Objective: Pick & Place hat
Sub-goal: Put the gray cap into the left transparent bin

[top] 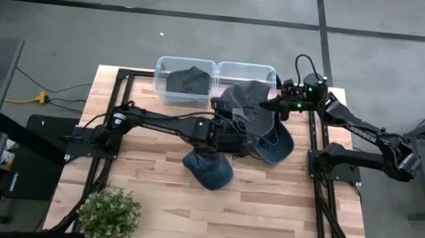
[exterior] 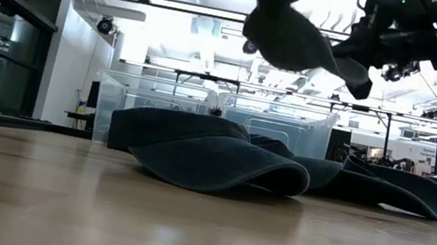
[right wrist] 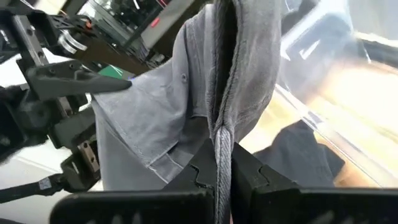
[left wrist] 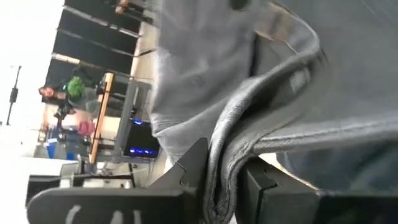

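A grey-blue hat (top: pixel 247 99) hangs in the air between both grippers, over the near rim of the right clear bin (top: pixel 257 70); in the low view the hat (exterior: pixel 296 42) is well above the table. My left gripper (top: pixel 227 107) is shut on its left side and my right gripper (top: pixel 275 105) on its right side. Two more dark hats lie brim-down on the table, one near the middle (top: pixel 208 169) and one further right (top: pixel 273 145). Another dark hat (top: pixel 187 80) rests in the left clear bin (top: pixel 165 65). My left gripper pinches a bunched, folded edge of the hat (left wrist: pixel 225 155) between its two fingers (left wrist: pixel 193 171); several layers are gathered there. The hat is lifted clear and spreads away from the fingers. My right gripper pinches a thin folded edge of the hat (right wrist: pixel 222 146) between its two fingers (right wrist: pixel 245 171), coming level from the table's right. The cloth hangs in folds beyond the fingers, clear of the table.
The two clear bins stand side by side at the far edge. A potted plant (top: pixel 109 212) sits at the near left corner. Black frame rails (top: pixel 317 174) run along the table's left and right sides. Bare wood lies near the front edge (top: pixel 266 216).
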`<state>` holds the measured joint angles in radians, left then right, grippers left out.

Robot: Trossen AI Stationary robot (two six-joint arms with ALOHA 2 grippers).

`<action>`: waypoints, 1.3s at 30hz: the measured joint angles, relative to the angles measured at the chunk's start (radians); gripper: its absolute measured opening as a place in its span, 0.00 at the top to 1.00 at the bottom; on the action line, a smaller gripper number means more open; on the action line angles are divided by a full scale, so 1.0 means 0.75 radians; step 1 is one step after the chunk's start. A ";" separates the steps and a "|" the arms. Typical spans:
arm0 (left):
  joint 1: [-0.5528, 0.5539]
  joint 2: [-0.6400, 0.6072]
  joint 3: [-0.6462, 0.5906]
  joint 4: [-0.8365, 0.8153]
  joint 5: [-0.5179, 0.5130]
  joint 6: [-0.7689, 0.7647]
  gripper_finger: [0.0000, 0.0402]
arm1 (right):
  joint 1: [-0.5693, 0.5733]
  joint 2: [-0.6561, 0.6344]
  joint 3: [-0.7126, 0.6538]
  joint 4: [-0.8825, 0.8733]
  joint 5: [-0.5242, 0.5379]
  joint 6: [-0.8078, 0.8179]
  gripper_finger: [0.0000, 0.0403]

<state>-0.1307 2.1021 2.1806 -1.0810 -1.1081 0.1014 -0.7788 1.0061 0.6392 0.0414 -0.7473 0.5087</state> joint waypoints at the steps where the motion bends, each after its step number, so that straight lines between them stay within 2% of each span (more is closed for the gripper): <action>1: 0.000 -0.001 0.010 0.001 -0.015 -0.027 0.88 | 0.000 0.000 0.013 0.002 -0.001 0.000 0.98; 8: 0.001 -0.002 0.062 -0.034 -0.058 -0.193 0.88 | -0.001 0.001 0.132 -0.006 -0.004 -0.022 0.98; 14: 0.000 -0.002 0.062 -0.029 0.028 -0.217 0.87 | -0.002 0.001 0.225 -0.116 -0.008 -0.095 0.98; 19: 0.013 0.016 0.061 -0.022 0.102 -0.214 0.75 | 0.000 0.001 0.222 -0.164 -0.003 -0.124 0.98; 24: 0.019 0.016 0.061 -0.015 0.107 -0.205 0.57 | 0.000 0.001 0.221 -0.176 0.021 -0.141 0.98; 28: 0.018 0.016 0.061 -0.028 0.094 -0.208 0.47 | -0.003 0.001 0.221 -0.178 0.044 -0.146 0.98; 33: 0.018 0.016 0.060 -0.049 0.057 -0.212 0.43 | -0.036 0.001 0.220 -0.178 0.056 -0.146 0.99; 39: 0.017 0.016 0.060 -0.196 0.055 -0.245 0.43 | -0.094 0.001 0.219 -0.179 0.049 -0.147 0.99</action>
<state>-0.1177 2.1143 2.2257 -1.2279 -1.0668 -0.0820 -0.8490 1.0069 0.8036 -0.0929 -0.7102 0.3985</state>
